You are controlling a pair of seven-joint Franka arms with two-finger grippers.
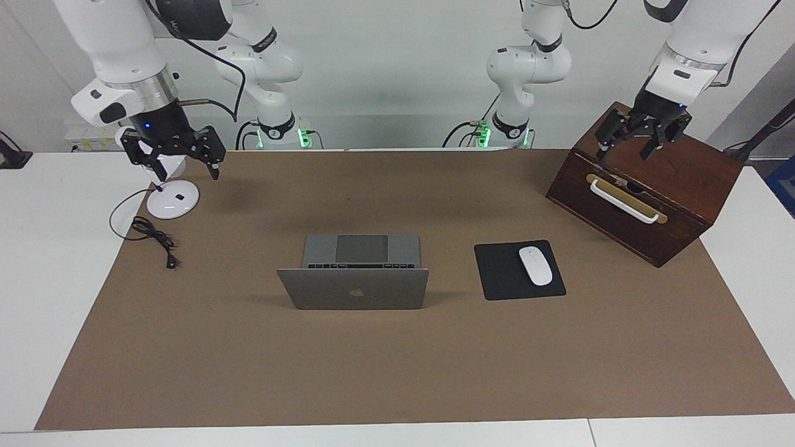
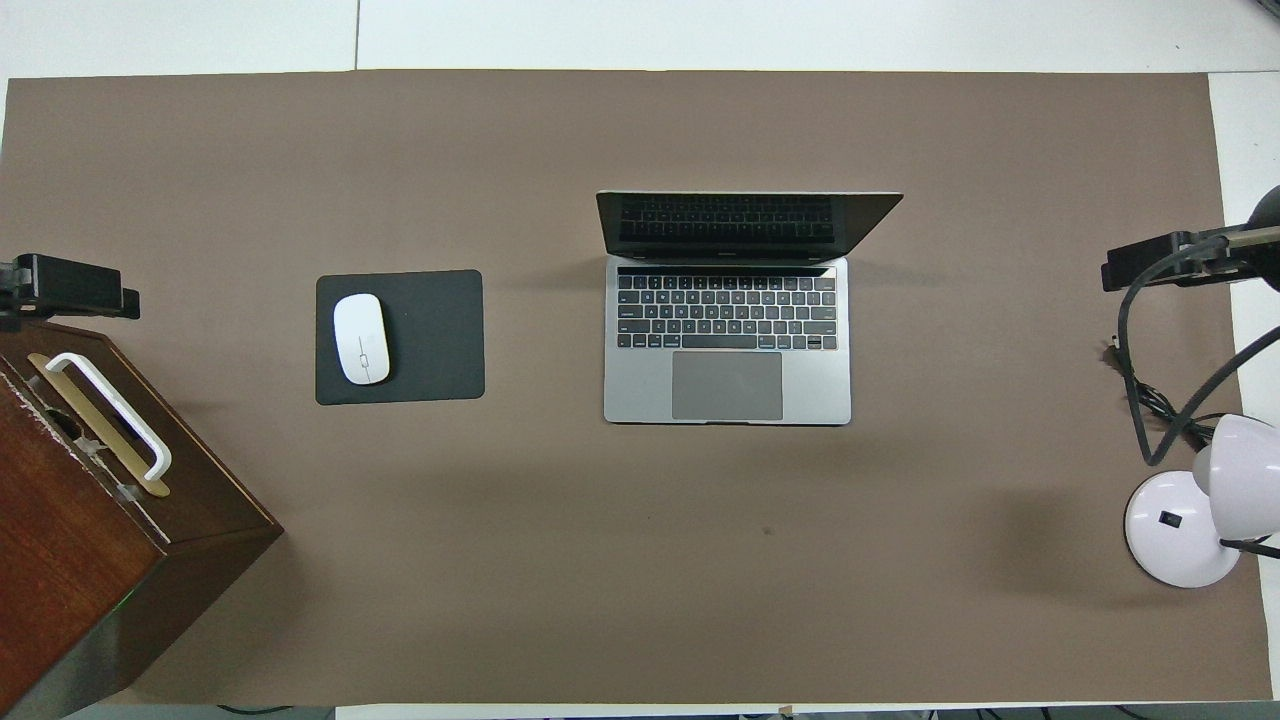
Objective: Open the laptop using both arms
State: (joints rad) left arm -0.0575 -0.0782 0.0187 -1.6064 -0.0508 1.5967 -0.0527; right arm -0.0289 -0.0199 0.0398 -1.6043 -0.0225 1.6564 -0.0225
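Note:
The silver-grey laptop (image 1: 353, 272) stands in the middle of the brown mat with its lid raised. Its apple logo faces away from the robots. In the overhead view the laptop (image 2: 727, 340) shows its keyboard, trackpad and dark screen. My right gripper (image 1: 183, 167) hangs open near the white lamp at the right arm's end of the table, well away from the laptop. My left gripper (image 1: 624, 152) hangs open over the wooden box at the left arm's end. Both show only as black tips in the overhead view, the left gripper (image 2: 60, 288) and the right gripper (image 2: 1165, 265).
A black mouse pad (image 1: 497, 279) with a white mouse (image 1: 535, 266) lies beside the laptop, toward the left arm's end. A dark wooden box (image 1: 683, 180) with a white handle stands at that end. A white desk lamp (image 1: 172, 200) and its black cable (image 1: 152, 236) are at the right arm's end.

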